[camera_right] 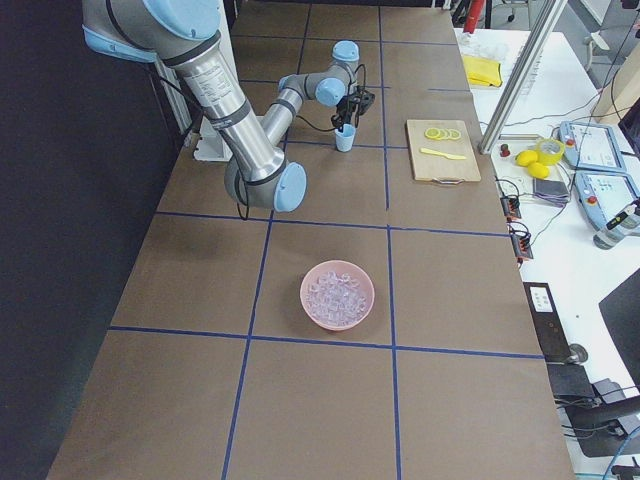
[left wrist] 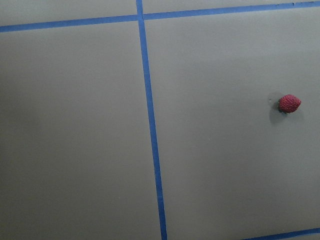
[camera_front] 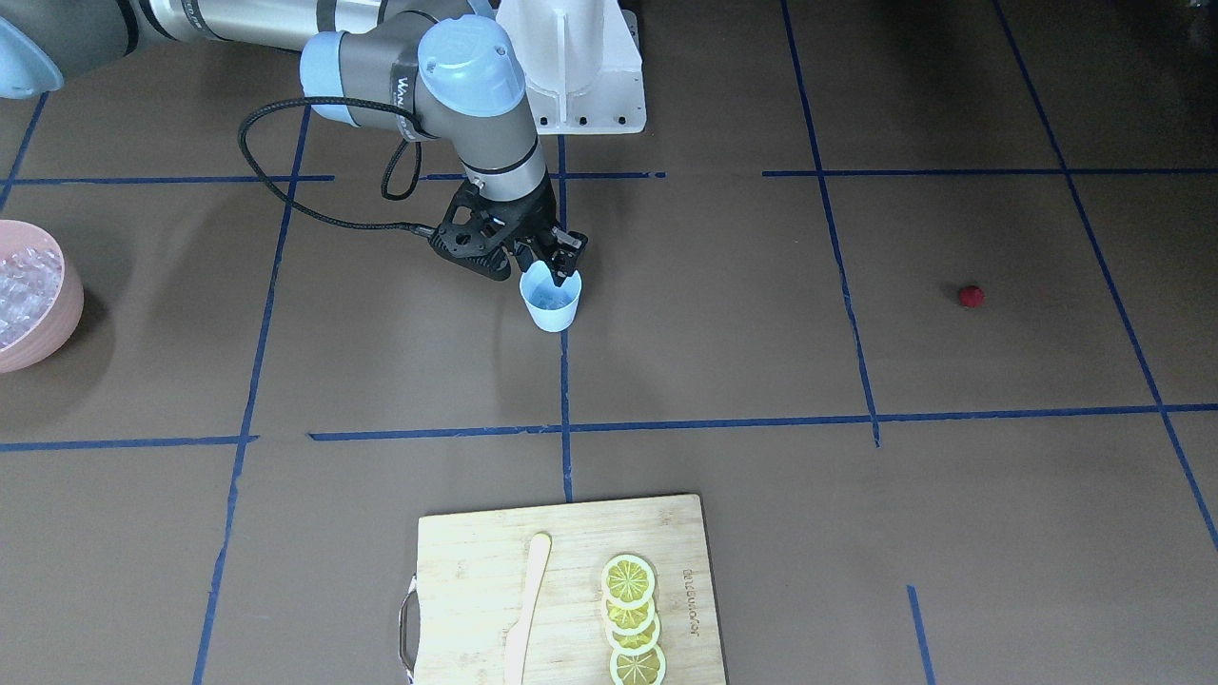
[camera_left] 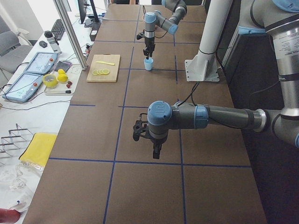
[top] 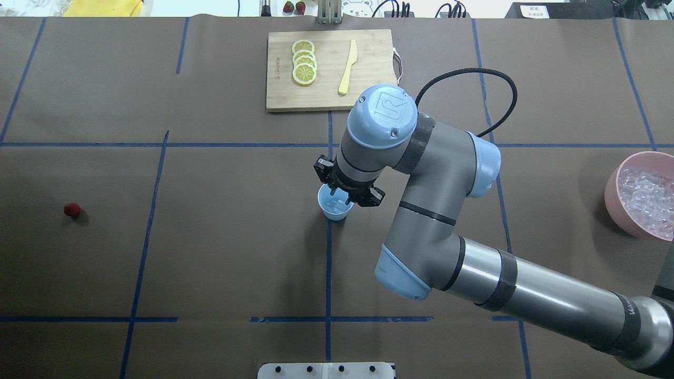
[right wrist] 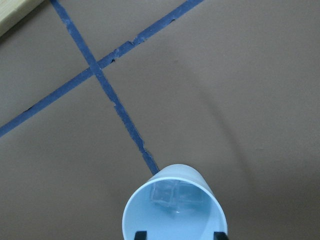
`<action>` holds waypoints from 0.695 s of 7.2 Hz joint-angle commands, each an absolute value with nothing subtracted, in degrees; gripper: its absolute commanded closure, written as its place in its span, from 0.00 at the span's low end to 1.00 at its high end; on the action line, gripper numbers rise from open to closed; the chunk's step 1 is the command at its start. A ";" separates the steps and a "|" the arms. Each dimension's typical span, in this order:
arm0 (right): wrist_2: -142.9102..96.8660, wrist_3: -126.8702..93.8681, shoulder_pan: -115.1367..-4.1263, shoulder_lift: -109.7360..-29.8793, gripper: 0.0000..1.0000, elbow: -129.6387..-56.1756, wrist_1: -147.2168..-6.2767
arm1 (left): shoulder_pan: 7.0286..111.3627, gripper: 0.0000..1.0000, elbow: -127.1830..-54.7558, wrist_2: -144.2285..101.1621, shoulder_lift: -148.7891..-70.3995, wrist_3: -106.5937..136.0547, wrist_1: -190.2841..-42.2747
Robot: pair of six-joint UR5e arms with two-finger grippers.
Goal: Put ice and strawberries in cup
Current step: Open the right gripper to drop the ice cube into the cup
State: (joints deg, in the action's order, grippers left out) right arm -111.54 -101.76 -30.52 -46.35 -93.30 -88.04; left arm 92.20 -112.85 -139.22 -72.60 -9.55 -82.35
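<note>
One strawberry is lying alone at the right of the front-facing view, well apart from the cup, which is standing upright at centre on a blue tape line. The right gripper is hanging directly over the cup's rim. At the left edge a pink bowl is holding a heap of ice. At the bottom a cutting board is carrying lemon slices and a knife.

From overhead, the berry is sitting at far left, the bowl at far right, and the cup in the middle beneath the right wrist.

Seen from the left end, the left gripper is hovering above bare table in the lower middle. I cannot tell whether its fingers are apart or together.

From the right end, the bowl is showing at lower centre and the cup far off at upper middle.

On the left wrist camera the berry is appearing at the right edge, with no fingers in sight.

On the right wrist camera two fingertips are standing apart at the bottom edge, spanning the cup's mouth and gripping nothing. A couple of cubes are lying in the cup's bottom.

Judging by looks, the berry is going to handle as light, soft, bruisable and prone to rolling, so a gentle pinch across its widest middle is seeming best. The cubes are looking hard and slippery, best taken by opposite flat faces. The thin, light cup is likely tipping easily if nudged.
</note>
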 commanded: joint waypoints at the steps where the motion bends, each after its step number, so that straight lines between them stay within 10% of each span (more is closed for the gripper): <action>1: -111.71 -101.60 -30.59 -46.14 0.41 -93.51 -88.24 | 92.20 0.00 -112.85 -139.22 -72.60 -9.41 -82.35; 4: -117.74 -99.07 -36.44 -57.15 0.25 -105.41 -88.59 | 89.15 0.00 -114.86 -139.31 -73.39 -0.90 -86.89; 5: -119.17 -95.31 -38.82 -63.48 0.01 -112.17 -88.68 | 85.90 0.00 -114.79 -139.39 -73.39 1.91 -88.49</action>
